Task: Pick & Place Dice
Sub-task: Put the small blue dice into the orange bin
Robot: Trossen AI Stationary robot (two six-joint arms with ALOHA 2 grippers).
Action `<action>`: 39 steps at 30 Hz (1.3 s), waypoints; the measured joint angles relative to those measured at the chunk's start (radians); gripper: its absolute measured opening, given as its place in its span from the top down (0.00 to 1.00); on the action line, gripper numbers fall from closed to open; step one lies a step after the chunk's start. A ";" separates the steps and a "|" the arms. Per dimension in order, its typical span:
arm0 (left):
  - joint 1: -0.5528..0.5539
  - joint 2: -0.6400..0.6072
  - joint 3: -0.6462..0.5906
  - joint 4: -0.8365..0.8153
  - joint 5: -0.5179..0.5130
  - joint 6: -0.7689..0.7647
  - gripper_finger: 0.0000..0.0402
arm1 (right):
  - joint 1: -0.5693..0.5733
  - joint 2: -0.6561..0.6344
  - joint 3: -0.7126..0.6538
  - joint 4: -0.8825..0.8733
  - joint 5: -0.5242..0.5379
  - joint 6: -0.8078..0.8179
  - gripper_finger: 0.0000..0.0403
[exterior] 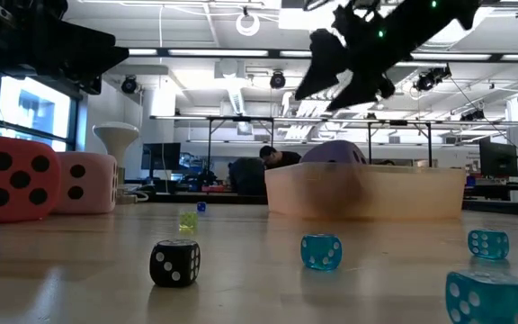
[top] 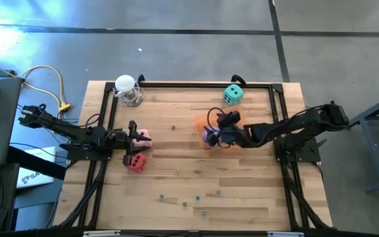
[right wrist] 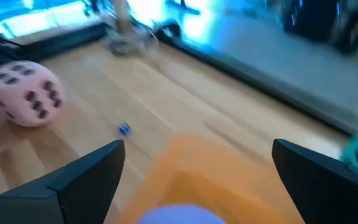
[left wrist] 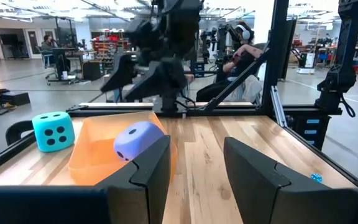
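1. We see the right gripper [top: 210, 133] hanging over the orange tray [top: 201, 124] near the middle of the tabletop [top: 242, 184], its jaws spread wide and released, holding nothing.
2. The purple die [left wrist: 138, 139] lies in the tray, below and between those open jaws; in the right wrist view only its top shows at the picture's edge [right wrist: 178, 214], and we cannot tell whether the fingers touch it.
3. The left gripper [top: 134, 139] waits at the left side of the tabletop, jaws partly apart with empty space between them in its wrist view, grasping nothing.
4. The pink die [top: 143, 135] sits just beside the left gripper on the far side, and the red die [top: 136, 162] just beside it on the near side; in the low view the two stand close together, red [exterior: 12, 177] in front of pink [exterior: 86, 183].
5. The teal die [top: 233, 95] rests near the far rail of the black frame [top: 196, 83], just beyond the tray.
6. A white object on a wire stand [top: 127, 89] sits in the far left corner.
7. Small dice [exterior: 320, 251] and a small black one [exterior: 174, 263] are scattered along the near part of the tabletop; the stretch between the two arms lies open, bare wood.
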 joint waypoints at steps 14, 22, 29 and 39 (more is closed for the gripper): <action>-0.002 0.019 0.076 -0.257 0.044 -0.096 0.64 | 0.241 -0.010 0.000 0.164 0.189 -0.219 0.01; 0.094 0.256 0.282 -0.406 -0.016 -0.058 0.64 | 0.265 -0.010 0.000 0.169 0.190 -0.219 0.01; 0.330 0.552 0.407 -0.442 0.114 0.039 0.64 | 0.281 -0.010 0.000 0.169 0.186 -0.216 0.01; 0.551 0.845 0.422 -0.179 0.280 0.131 0.64 | 0.349 -0.010 0.000 0.167 0.185 -0.218 0.01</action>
